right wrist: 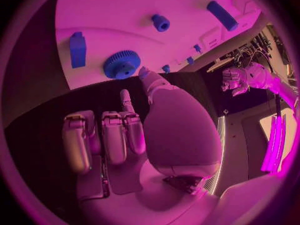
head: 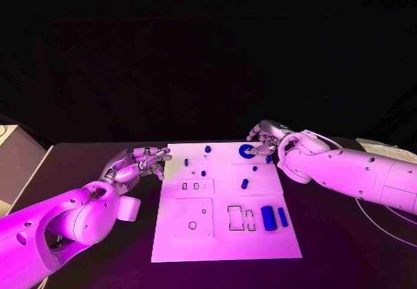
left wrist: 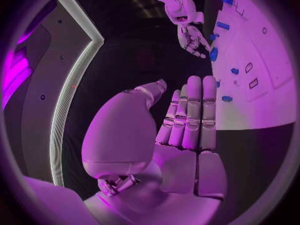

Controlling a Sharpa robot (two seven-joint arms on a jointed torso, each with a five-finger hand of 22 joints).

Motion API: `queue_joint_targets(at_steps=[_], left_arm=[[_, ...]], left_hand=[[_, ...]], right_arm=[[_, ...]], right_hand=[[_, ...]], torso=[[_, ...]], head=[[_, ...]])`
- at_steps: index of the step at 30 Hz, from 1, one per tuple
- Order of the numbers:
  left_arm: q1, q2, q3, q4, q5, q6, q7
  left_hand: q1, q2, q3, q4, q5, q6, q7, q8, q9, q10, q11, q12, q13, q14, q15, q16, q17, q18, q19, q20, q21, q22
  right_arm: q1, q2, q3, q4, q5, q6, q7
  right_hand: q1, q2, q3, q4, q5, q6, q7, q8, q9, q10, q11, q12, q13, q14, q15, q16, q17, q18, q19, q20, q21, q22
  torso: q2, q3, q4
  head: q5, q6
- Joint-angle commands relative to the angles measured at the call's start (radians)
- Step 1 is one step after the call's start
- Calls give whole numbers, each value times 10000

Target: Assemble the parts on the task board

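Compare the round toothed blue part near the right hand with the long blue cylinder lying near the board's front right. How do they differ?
The gear is a flat toothed disc with a centre hole; the cylinder is long, smooth and lies on its side. The gear sits at the task board's far edge beside the right hand; the cylinder lies near the front, away from both hands. Both are blue and rest on the board.
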Motion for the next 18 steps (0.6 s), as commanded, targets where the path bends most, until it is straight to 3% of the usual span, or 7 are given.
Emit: queue_joint_targets(at_steps=[1,7,18], left_arm=[[-4,33,7,2,-29,217,87],[-8,50,7,-20,-29,225,86],[-10,54,7,-33,-29,227,83]], left_hand=[[-64,59,60,-8,6,-40,53,-46,12,-25,5,-44,-4,-53,-9,57,6,141,-57,-10,41,14],[-57,62,76,-26,6,-45,49,-48,14,-32,3,-40,-5,-62,-9,64,3,142,-75,-6,62,28],[-57,62,76,-26,6,-45,49,-48,14,-32,3,-40,-5,-62,-9,64,3,142,-75,-6,62,28]], right_arm=[[7,90,6,-127,-36,736,-104],[5,214,4,-285,-332,836,-342],[3,280,3,-414,-540,888,-521]], right_hand=[[109,38,-68,26,66,-11,49,-41,-17,1044,62,19,2626,805,66,53,1382,-137,1046,55,35,2629],[158,72,-106,69,94,-1,52,-35,-17,1044,67,19,2626,827,75,89,1504,-137,1046,65,35,2629],[289,143,-139,158,223,89,44,15,-3,1044,65,19,2626,840,81,118,1587,-137,1046,78,35,2629]], torso=[[5,-23,17],[-4,-27,38],[-13,-21,1]], head=[[-5,-53],[22,-111],[72,-147]])
